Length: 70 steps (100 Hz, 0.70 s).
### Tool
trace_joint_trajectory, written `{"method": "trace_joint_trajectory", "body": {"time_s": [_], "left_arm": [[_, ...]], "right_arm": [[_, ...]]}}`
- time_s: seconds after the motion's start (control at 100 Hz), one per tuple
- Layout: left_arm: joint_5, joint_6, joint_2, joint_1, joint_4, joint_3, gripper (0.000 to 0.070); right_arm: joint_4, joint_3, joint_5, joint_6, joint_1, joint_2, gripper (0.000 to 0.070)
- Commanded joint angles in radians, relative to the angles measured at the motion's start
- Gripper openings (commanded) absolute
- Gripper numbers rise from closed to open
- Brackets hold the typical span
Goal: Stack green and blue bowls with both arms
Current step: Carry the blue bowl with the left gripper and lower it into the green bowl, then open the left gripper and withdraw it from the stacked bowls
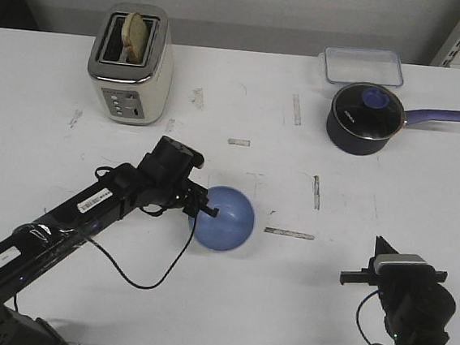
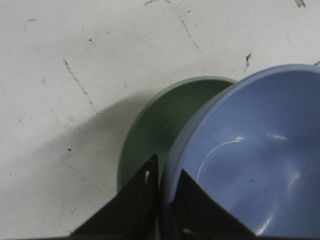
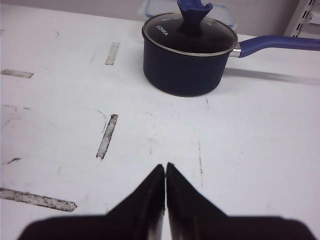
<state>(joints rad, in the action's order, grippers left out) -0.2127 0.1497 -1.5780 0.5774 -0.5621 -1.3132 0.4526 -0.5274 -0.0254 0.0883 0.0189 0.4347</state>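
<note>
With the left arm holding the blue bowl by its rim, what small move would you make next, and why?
Probably lower the blue bowl a little and centre it over the green bowl. The left gripper is shut on its rim, and the left wrist view shows the green bowl below, only partly covered and offset to one side. The right gripper is shut, holding nothing.

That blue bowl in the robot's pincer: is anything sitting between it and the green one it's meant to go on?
Nothing visible. The left pincer grips the blue bowl by its rim, and the green bowl lies right beneath it, partly covered, with nothing between them.
</note>
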Motion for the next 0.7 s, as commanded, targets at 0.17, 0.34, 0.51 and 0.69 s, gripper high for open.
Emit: {"method": "trace_joint_trajectory", "body": {"time_s": [0.17, 0.34, 0.51, 0.69], "left_arm": [[-0.005, -0.006, -0.008, 0.005, 0.012, -0.014, 0.0189], [-0.005, -0.005, -0.003, 0.006, 0.013, -0.016, 0.0490], [0.005, -0.008, 0.033, 0.002, 0.013, -0.032, 0.0489], [0.096, -0.058, 0.111, -0.023, 0.018, -0.073, 0.0375]], "right_arm": [[-0.009, -0.001, 0.000, -0.005, 0.001, 0.005, 0.0000], [-0.009, -0.001, 0.000, -0.005, 0.001, 0.005, 0.0000], [-0.010, -0.001, 0.000, -0.005, 0.001, 0.005, 0.0000], [-0.010, -0.001, 0.000, -0.005, 0.001, 0.005, 0.0000]]}}
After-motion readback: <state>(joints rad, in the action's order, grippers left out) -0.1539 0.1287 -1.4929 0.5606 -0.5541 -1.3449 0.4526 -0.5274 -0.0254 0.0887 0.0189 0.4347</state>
